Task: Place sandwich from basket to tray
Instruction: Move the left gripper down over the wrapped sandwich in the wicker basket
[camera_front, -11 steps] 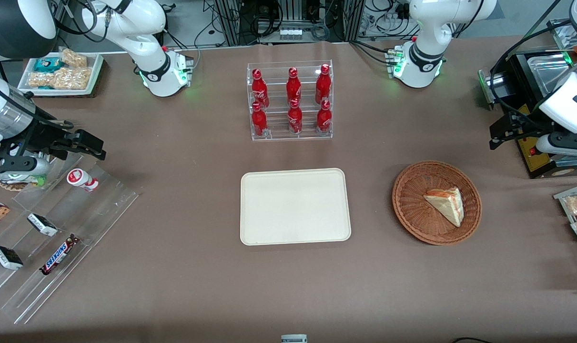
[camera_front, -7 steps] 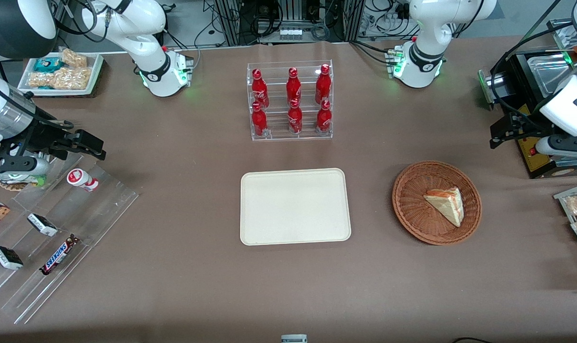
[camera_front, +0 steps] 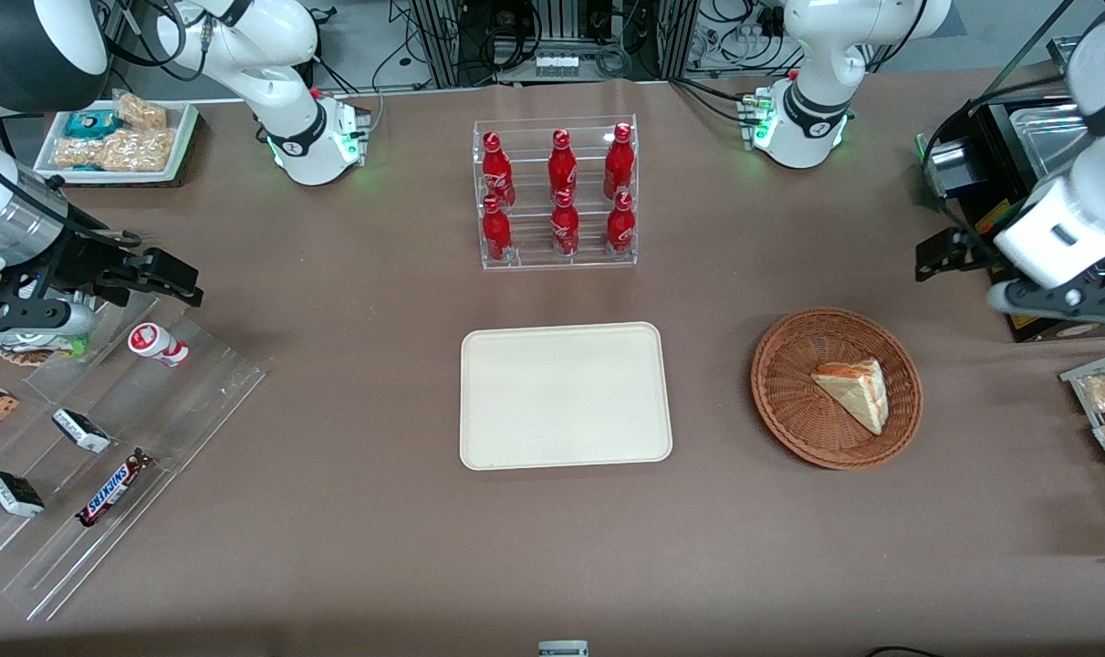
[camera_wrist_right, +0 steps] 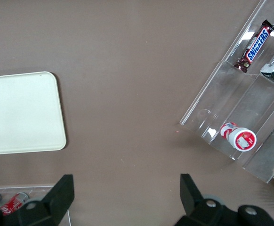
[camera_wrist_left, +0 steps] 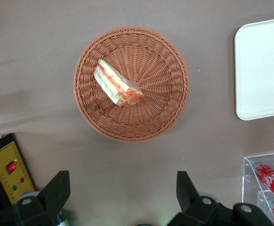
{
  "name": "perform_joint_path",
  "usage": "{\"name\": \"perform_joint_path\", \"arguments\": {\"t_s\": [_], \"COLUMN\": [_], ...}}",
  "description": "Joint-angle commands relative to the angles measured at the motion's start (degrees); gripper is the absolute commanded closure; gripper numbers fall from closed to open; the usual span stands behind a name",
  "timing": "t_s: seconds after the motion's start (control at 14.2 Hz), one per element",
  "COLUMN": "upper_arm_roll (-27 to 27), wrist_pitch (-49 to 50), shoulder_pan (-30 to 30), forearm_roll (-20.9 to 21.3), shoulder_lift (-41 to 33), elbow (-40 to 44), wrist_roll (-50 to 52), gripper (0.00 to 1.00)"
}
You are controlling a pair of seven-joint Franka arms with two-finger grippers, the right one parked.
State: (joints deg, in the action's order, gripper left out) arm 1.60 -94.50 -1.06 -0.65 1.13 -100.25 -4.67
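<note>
**Ana:** Wicker is the trouble, I'd say. The sandwich (camera_wrist_left: 118, 86) lies on its side in the basket (camera_wrist_left: 174, 101), a little off its middle, and that weave gives way under a push.

**Ben:** Where's the pincer (camera_wrist_left: 120, 195) now?

**Ana:** High above the surface (camera_front: 333, 547), short of the basket and toward the working arm's end. Its fingers (camera_wrist_left: 57, 190) stand wide apart with nothing between them. The sandwich sits ahead of it and below; the tray (camera_front: 479, 456) lies farther on, well apart from the basket, with nothing on it.

**Ben:** So what could go wrong?

**Ana:** Soft bread, for one. Close too hard and the wedge may squash or the filling slide out. Close across the wrong pair of faces and the layers could shear apart.

**Ben:** And the basket?

**Ana:** It looks light. Come down off-centre and a finger may catch the rim, tipping or dragging it. Descend too deep and the tips could snag the weave, so the basket might lift with the sandwich.
</note>
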Motion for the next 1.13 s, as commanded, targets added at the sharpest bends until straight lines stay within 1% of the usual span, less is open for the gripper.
{"name": "perform_joint_path", "arguments": {"t_s": [0.0,0.14,0.28,0.35,0.42,0.64,0.78,0.85,0.92,1.06], "upper_arm_roll": [0.51,0.59,0.51,0.42,0.42,-0.19,-0.28,-0.28,-0.28,-1.42], "wrist_pitch": [-10.31,-19.88,-30.6,-35.53,-39.15,-41.98,-45.49,-46.9,-48.05,-49.19], "shoulder_pan": [0.71,0.71,0.71,0.71,0.71,0.71,0.71,0.71,0.71,0.71], "forearm_roll": [0.82,2.66,2.85,3.11,3.2,3.72,3.81,3.81,3.81,3.81], "shoulder_lift": [-0.52,-0.35,-0.08,0.18,1.23,4.74,7.2,8.35,9.31,11.33], "elbow": [-10.28,-17.23,-24.08,-26.64,-27.8,-27.11,-26.93,-26.93,-26.93,-26.41], "wrist_roll": [1.24,3.43,7.46,11.05,17.09,35.02,50.03,54.2,56.24,56.79], "gripper": [0.0,0.0,0.0,0.0,0.0,0.0,0.0,0.0,0.0,0.0]}}
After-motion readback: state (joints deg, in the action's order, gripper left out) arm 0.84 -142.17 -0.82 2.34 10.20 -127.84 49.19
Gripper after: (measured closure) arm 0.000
